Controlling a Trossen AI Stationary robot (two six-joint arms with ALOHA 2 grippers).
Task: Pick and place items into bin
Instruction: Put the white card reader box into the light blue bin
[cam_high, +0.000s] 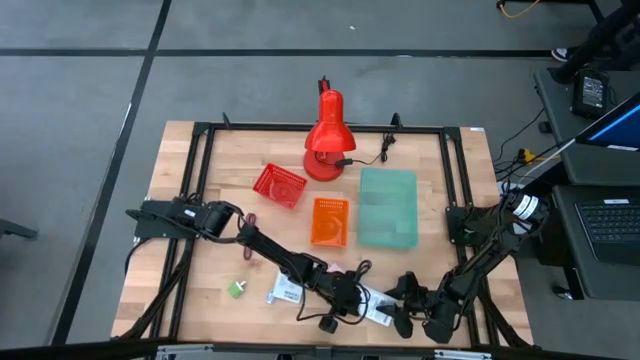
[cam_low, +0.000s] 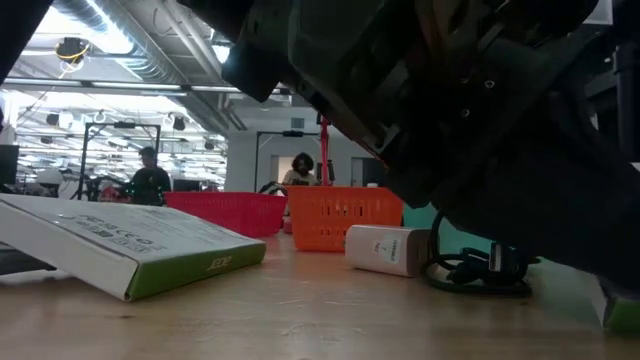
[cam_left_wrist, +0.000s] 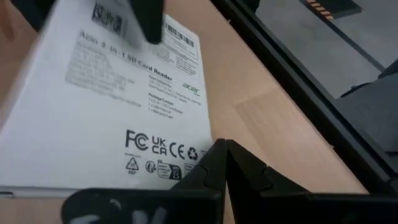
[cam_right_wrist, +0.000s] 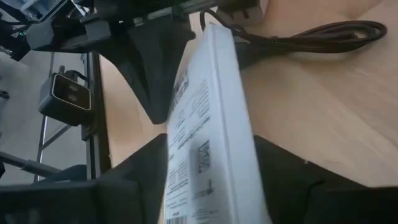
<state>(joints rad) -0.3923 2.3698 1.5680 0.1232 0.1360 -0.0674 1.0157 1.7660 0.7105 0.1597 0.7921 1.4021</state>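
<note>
A white printed packet (cam_right_wrist: 208, 118) stands on edge between the fingers of my right gripper (cam_right_wrist: 211, 186), near the table's front edge (cam_high: 377, 312). My left gripper (cam_left_wrist: 222, 163) is shut, its tips at that packet's printed face (cam_left_wrist: 124, 93). A second white packet (cam_high: 285, 291) lies flat on the wood to the left, with a tiny green cube (cam_high: 236, 289) to the left of it. A black coiled cable (cam_low: 482, 270) and a small white block (cam_low: 385, 249) lie on the table behind the grippers. The orange bin (cam_high: 329, 221), the red bin (cam_high: 279, 186) and the teal bin (cam_high: 387, 207) stand farther back. My left gripper touches the packet's printed face near its corner (cam_left_wrist: 200, 144) with its shut fingertips, coming level and slanting down from the table's left. My right gripper is closing on the packet's two broad faces (cam_right_wrist: 186, 155), one finger (cam_right_wrist: 134, 180) on each side. It comes from the table's right, slanting down. The packet is tipped up on a long edge.
A red desk lamp (cam_high: 325, 140) stands at the far middle with its black cord (cam_high: 375, 155). A dark red cord (cam_high: 250, 222) lies by my left arm. A black metal frame (cam_high: 200, 200) runs around the tabletop. Bare wood lies at the near left.
</note>
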